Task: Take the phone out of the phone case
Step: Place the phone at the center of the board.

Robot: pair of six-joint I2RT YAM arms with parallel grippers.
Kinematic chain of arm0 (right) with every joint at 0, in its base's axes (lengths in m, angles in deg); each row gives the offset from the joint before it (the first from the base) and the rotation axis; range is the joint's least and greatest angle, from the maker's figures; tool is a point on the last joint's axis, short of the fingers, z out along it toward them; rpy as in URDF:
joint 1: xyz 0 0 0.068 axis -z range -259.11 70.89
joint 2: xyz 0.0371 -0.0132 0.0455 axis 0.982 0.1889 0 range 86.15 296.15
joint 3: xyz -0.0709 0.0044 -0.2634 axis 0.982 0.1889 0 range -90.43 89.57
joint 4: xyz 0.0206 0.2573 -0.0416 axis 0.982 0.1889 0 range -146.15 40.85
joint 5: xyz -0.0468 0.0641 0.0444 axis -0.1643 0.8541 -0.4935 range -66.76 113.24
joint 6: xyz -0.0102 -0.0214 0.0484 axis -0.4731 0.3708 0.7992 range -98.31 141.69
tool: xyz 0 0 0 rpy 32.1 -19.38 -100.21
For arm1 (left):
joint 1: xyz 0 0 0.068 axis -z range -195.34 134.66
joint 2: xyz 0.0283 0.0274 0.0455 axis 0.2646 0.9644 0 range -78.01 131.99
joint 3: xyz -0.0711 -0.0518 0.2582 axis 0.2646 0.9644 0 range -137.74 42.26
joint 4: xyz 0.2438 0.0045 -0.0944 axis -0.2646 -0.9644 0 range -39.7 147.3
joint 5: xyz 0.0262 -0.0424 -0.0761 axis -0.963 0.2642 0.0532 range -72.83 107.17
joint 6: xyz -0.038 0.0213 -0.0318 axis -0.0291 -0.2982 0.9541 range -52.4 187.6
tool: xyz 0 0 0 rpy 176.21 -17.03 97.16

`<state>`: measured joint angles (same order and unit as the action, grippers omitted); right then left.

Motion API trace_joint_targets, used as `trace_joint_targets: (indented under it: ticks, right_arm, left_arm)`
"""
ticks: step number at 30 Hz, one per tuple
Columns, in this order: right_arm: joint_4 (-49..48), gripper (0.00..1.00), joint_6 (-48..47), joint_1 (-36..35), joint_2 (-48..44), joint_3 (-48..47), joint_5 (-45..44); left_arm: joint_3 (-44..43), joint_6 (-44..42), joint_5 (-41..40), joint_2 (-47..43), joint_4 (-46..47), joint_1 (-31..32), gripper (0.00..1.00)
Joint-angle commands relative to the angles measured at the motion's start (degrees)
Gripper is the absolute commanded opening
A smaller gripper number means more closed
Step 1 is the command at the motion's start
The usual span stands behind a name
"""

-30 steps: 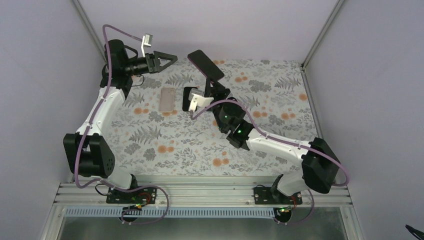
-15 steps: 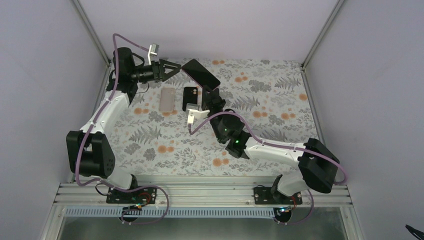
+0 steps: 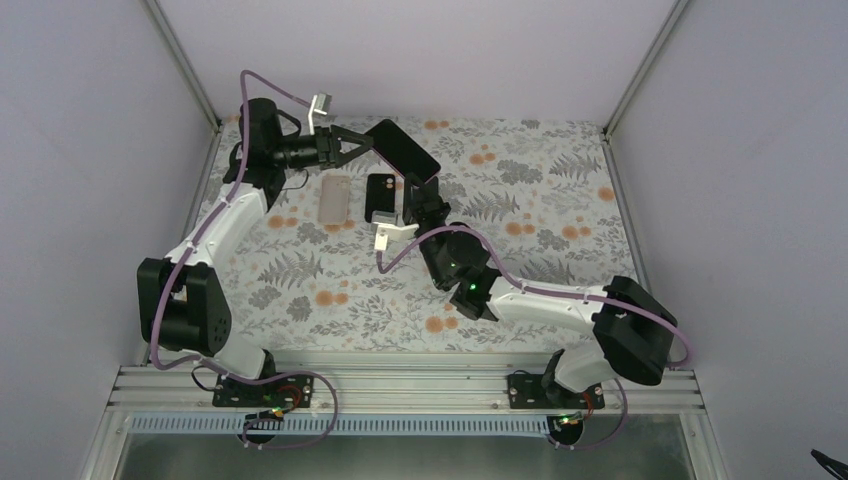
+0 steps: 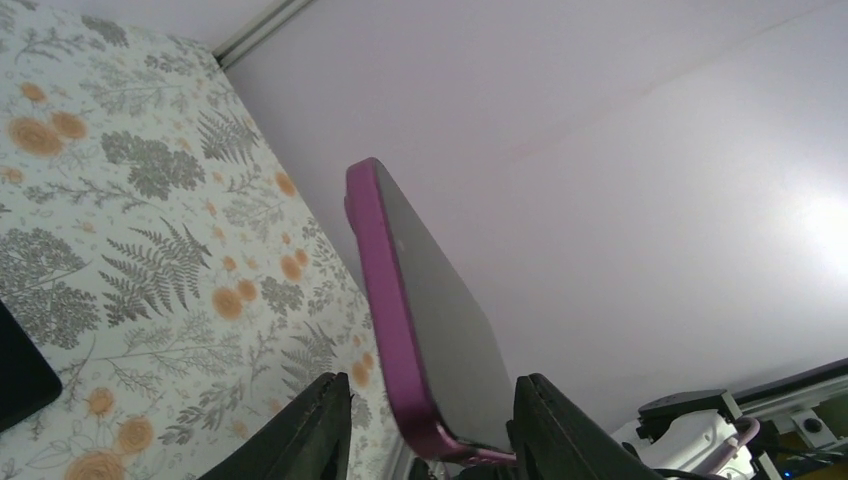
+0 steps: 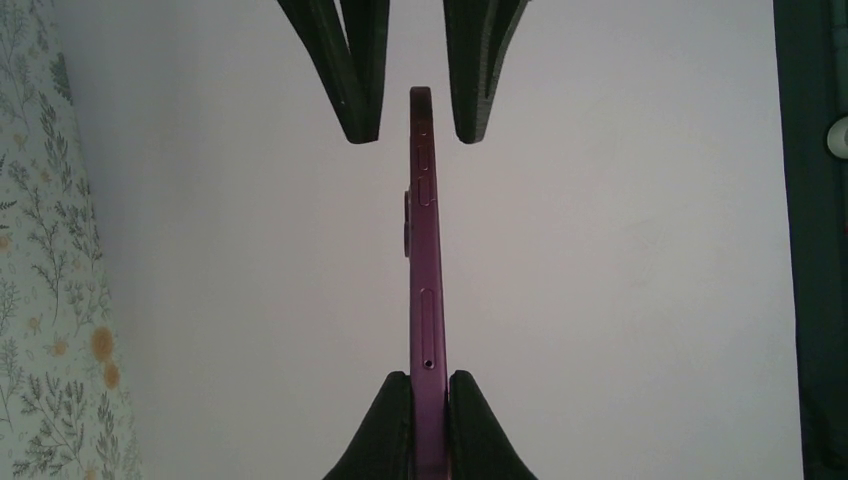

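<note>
Notably slim, flat, purple-edged phone (image 5: 424,250)

Phone (image 5: 424,250) base between left gripper's fingers, 6 o'clock; black flat object (image 4: 20,365) cut off, 8 o'clock edge.

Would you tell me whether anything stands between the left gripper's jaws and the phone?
Nothing visible does: the left gripper straddles the free end of the phone, a gap each side; the right gripper holds its other end.

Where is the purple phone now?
Top view, rear, left of centre: the purple phone is held up by the right gripper, its far end inside the open left gripper.
</note>
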<state>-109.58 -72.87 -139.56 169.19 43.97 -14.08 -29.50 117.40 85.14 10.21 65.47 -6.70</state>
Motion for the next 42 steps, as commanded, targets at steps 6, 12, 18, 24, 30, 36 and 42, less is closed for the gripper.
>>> trace_joint_targets:
  ticks: [6, 12, 18, 24, 30, 36, 42]
  right_arm:
    - [-10.7, 0.04, -4.9, -0.9, 1.8, 1.5, 0.9]
    - [-12.3, 0.04, -5.9, -1.1, 2.1, 2.6, 1.4]
    - [-14.0, 0.04, -7.0, -1.2, 2.6, 3.6, 1.5]
    - [-15.5, 0.09, -7.4, -1.3, 3.3, 3.8, 1.3]
    - [-13.6, 0.5, -5.5, -1.3, 2.4, 4.2, 0.8]
    - [-1.5, 0.83, 3.8, -1.3, -0.8, 3.8, -0.3]
    - [35.2, 0.99, 31.0, -1.1, -5.6, -5.8, 3.3]
  left_arm:
    - [2.1, 4.2, 1.0, 1.8, 5.3, 0.8, 0.31]
    - [2.0, 5.3, 0.8, 2.3, 6.3, 1.0, 0.23]
    - [2.7, 7.4, 0.7, 2.8, 8.1, 1.0, 0.17]
    - [3.0, 8.0, 0.8, 2.9, 8.7, 1.1, 0.03]
    - [3.2, 9.3, 1.1, 2.8, 10.8, 0.7, 0.02]
    - [1.9, 9.5, 1.5, 2.7, 12.6, -1.0, 0.02]
    - [2.3, 5.8, 1.5, 2.0, 10.5, -2.3, 0.02]
